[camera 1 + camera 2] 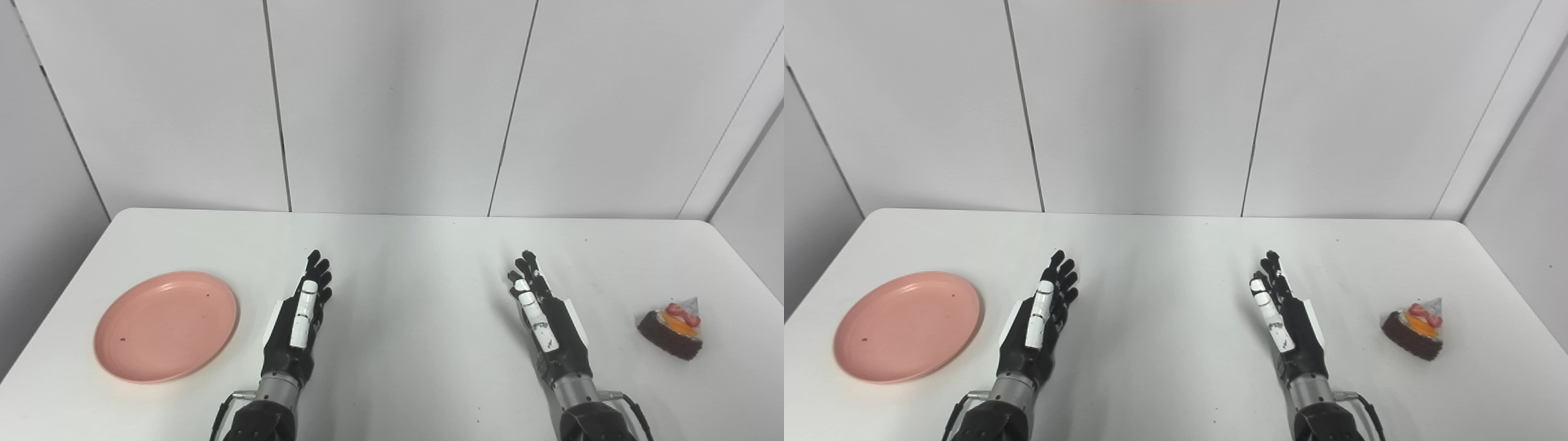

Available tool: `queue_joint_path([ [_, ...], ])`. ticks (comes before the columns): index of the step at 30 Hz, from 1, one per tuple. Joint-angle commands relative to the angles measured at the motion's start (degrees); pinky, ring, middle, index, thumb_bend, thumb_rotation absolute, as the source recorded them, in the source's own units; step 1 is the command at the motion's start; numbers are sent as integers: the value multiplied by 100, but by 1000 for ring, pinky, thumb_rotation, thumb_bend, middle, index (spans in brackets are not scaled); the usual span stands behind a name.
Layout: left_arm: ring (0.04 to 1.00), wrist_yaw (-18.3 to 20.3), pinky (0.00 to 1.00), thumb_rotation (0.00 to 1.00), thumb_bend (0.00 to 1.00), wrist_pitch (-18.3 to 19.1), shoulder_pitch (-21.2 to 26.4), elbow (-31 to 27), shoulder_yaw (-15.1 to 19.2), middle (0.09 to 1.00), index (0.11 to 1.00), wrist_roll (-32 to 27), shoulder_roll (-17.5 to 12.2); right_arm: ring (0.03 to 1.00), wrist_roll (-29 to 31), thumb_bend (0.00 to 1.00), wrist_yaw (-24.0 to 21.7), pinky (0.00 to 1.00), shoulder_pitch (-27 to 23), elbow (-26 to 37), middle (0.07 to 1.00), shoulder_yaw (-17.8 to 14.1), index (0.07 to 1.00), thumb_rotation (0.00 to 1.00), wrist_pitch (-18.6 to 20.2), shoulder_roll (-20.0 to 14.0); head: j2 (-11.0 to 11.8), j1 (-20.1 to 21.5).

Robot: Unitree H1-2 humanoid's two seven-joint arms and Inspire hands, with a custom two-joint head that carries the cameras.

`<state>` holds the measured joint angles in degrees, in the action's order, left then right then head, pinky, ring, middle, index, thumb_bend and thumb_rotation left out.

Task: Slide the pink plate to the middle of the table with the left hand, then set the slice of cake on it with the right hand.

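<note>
Lying just left of the empty, flat-fingered left hand (298, 324), the plate (165, 326) is nearest it.

I seem to be in a bare test lab: a plain white table (404, 257) fills my near view, and smooth white wall panels (392, 104) with dark seams close off the far side.

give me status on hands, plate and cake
Left hand, right hand open, holding nothing. Pink plate far left, cake slice far right, both untouched. Path clear.
</note>
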<state>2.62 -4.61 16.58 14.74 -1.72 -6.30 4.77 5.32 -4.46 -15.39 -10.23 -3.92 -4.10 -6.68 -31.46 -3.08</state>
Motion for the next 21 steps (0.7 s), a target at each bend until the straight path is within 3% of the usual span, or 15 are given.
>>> queue_joint_path([
  [1, 1000, 70, 1000, 1000, 599, -19, -138, 24, 15, 1000, 1000, -4, -54, 950, 33, 586, -35, 972, -23, 67, 985, 16, 1000, 822, -78, 13, -2, -2],
  [21, 1000, 159, 1000, 1000, 560, 62, -159, -10, 30, 1000, 1000, -94, -73, 947, 17, 587, 7, 962, -24, 66, 979, 3, 1000, 817, -74, 38, -11, -8],
])
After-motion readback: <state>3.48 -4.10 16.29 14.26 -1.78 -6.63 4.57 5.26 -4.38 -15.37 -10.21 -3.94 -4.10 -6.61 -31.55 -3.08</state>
